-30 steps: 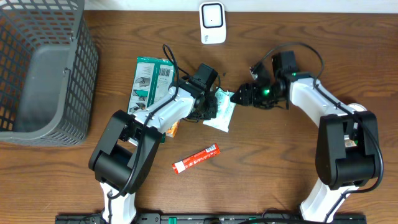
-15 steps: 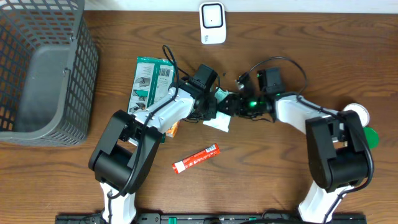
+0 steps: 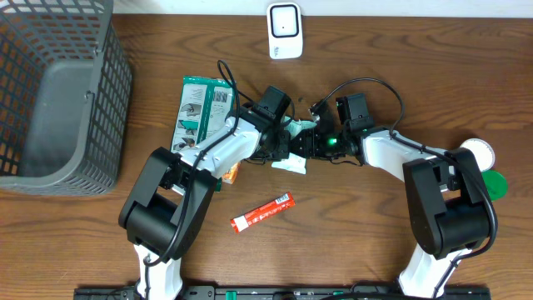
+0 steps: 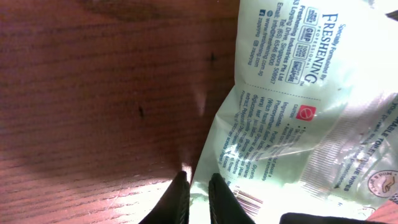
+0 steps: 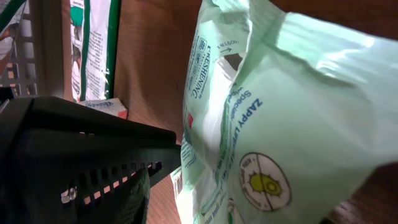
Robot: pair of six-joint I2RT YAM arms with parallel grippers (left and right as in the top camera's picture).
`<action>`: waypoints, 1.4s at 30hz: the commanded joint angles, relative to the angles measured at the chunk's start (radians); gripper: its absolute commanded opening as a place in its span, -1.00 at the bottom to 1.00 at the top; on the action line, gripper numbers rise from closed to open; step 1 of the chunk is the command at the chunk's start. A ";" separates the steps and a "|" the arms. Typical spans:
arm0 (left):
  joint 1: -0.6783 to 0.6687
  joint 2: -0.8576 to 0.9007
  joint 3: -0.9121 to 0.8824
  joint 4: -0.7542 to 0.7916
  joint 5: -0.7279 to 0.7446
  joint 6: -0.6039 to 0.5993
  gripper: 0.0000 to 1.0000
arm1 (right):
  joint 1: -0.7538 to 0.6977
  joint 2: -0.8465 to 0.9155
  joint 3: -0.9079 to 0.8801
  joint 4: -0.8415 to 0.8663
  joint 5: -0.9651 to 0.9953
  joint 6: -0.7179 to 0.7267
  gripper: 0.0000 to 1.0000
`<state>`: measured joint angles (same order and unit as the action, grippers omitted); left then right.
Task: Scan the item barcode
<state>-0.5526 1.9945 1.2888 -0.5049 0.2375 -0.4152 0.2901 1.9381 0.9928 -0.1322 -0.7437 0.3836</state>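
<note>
The item is a pale green wipes packet (image 3: 293,161) lying mid-table, with a barcode (image 4: 249,200) near one edge. My left gripper (image 3: 286,145) is shut on that edge; in the left wrist view its fingertips (image 4: 198,196) pinch the thin film just above the wood. My right gripper (image 3: 311,142) has come against the packet from the right. The packet (image 5: 292,112) fills the right wrist view and sits between my right gripper (image 5: 230,208) fingers. A strip of wood still shows between the left finger (image 5: 127,199) and the film. The white scanner (image 3: 284,31) stands at the far edge.
A grey basket (image 3: 50,100) stands at the far left. A green box (image 3: 200,112) lies beside the left arm, an orange packet (image 3: 231,172) under it, and a red bar (image 3: 262,211) nearer the front. A white lid (image 3: 479,152) and green disc (image 3: 493,183) sit at the right.
My right arm has swung left up to the packet, and its jaws have narrowed around it. The left gripper has kept its pinch in place.
</note>
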 commanded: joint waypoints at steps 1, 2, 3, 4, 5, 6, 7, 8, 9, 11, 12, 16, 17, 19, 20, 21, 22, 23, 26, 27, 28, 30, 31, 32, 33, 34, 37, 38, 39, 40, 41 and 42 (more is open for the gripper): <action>-0.005 0.026 -0.020 -0.007 0.005 0.002 -0.83 | -0.002 -0.013 -0.006 0.003 -0.043 0.005 -0.04; -0.005 0.026 -0.020 -0.009 0.005 0.002 -0.83 | -0.007 -0.013 -0.006 0.007 -0.043 0.005 -0.03; -0.005 0.026 -0.020 -0.010 0.005 0.002 -0.84 | -0.016 -0.013 -0.006 0.011 -0.043 0.005 -0.02; -0.005 0.026 -0.020 -0.011 0.005 0.002 -0.84 | -0.022 -0.013 -0.006 0.017 -0.043 0.005 0.01; -0.005 0.026 -0.020 -0.010 0.005 0.002 -0.83 | -0.028 -0.013 -0.006 0.023 -0.043 0.005 0.02; -0.005 0.026 -0.020 -0.010 0.005 0.002 -0.84 | -0.036 -0.013 -0.006 0.030 -0.042 0.005 0.04; -0.005 0.026 -0.020 -0.009 0.005 0.002 -0.84 | -0.043 -0.013 -0.006 0.036 -0.042 0.005 0.06; -0.005 0.026 -0.020 -0.009 0.005 0.002 -0.84 | -0.048 -0.013 -0.006 0.040 -0.036 0.005 0.07; -0.005 0.026 -0.020 -0.009 0.005 0.002 -0.83 | -0.050 -0.013 -0.006 0.040 -0.026 0.005 0.07; -0.005 0.026 -0.020 -0.009 0.005 0.002 -0.84 | -0.051 -0.013 -0.006 0.040 0.006 0.006 0.08; -0.005 0.026 -0.020 -0.009 0.005 0.002 -0.84 | -0.048 -0.013 -0.006 0.040 0.015 0.005 0.08; -0.005 0.026 -0.020 -0.009 0.005 0.002 -0.83 | -0.026 -0.014 -0.006 0.044 0.025 0.005 0.08; -0.005 0.026 -0.020 -0.008 0.005 0.002 -0.84 | -0.019 -0.013 -0.006 0.044 0.034 0.005 0.06; -0.005 0.026 -0.020 -0.005 0.005 0.002 -0.84 | -0.007 -0.013 -0.006 0.049 0.041 0.005 0.06; -0.005 0.026 -0.020 -0.001 0.005 0.002 -0.84 | -0.006 -0.014 -0.006 0.055 0.045 0.005 0.06; -0.005 0.026 -0.020 0.002 0.005 0.002 -0.84 | -0.006 -0.014 -0.006 0.062 0.047 0.005 0.06; -0.005 0.026 -0.020 0.005 0.005 0.002 -0.83 | -0.006 -0.013 -0.006 0.070 0.047 0.005 0.07; -0.005 0.026 -0.020 0.006 0.005 0.002 -0.84 | -0.006 -0.013 -0.006 0.079 0.047 0.006 0.07; -0.005 0.026 -0.020 0.006 0.005 0.002 -0.84 | -0.006 -0.013 -0.006 0.074 0.047 0.006 -0.17; -0.005 0.026 -0.020 0.006 0.004 0.002 -0.84 | -0.006 -0.013 -0.006 0.069 0.047 0.008 -0.24; -0.005 0.026 -0.020 0.006 -0.001 0.002 -0.84 | -0.006 -0.013 -0.006 0.069 0.047 0.017 -0.36; -0.005 0.026 -0.020 0.006 -0.011 0.002 -0.83 | -0.006 -0.013 -0.006 0.069 0.047 0.032 -0.52; -0.005 0.026 -0.020 0.006 -0.014 0.002 -0.84 | -0.006 -0.013 -0.006 0.070 0.047 0.032 -0.59; -0.005 0.026 -0.020 0.006 -0.014 0.002 -0.84 | -0.006 -0.014 -0.006 0.071 0.047 0.031 -0.67; -0.005 0.026 -0.020 0.006 -0.013 0.002 -0.84 | -0.006 -0.014 -0.006 0.072 0.046 0.031 -0.77; -0.005 0.026 -0.020 0.006 -0.013 0.002 -0.84 | -0.006 -0.014 -0.006 0.072 0.043 0.031 -0.87; -0.005 0.025 -0.020 0.006 -0.014 0.002 -0.85 | -0.013 -0.014 -0.005 0.074 0.008 0.031 -0.97; -0.003 0.024 -0.020 0.006 -0.013 0.002 -0.85 | -0.017 -0.014 -0.005 0.076 -0.017 0.031 -0.97; -0.001 0.019 -0.020 0.006 -0.014 0.002 -0.85 | -0.021 -0.014 -0.005 0.077 -0.042 0.031 -0.97; 0.004 0.013 -0.019 0.006 -0.014 0.002 -0.85 | -0.026 -0.014 -0.005 0.077 -0.066 0.031 -0.97; 0.010 0.003 -0.019 0.006 -0.014 0.002 -0.85 | -0.030 -0.014 -0.005 0.077 -0.085 0.031 -0.98; 0.017 -0.009 -0.019 0.006 -0.014 0.002 -0.85 | -0.036 -0.014 -0.005 0.077 -0.105 0.031 -0.97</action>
<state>-0.5507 2.0048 1.2846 -0.4999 0.2298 -0.4156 0.2646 1.9381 0.9916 -0.0586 -0.7307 0.4137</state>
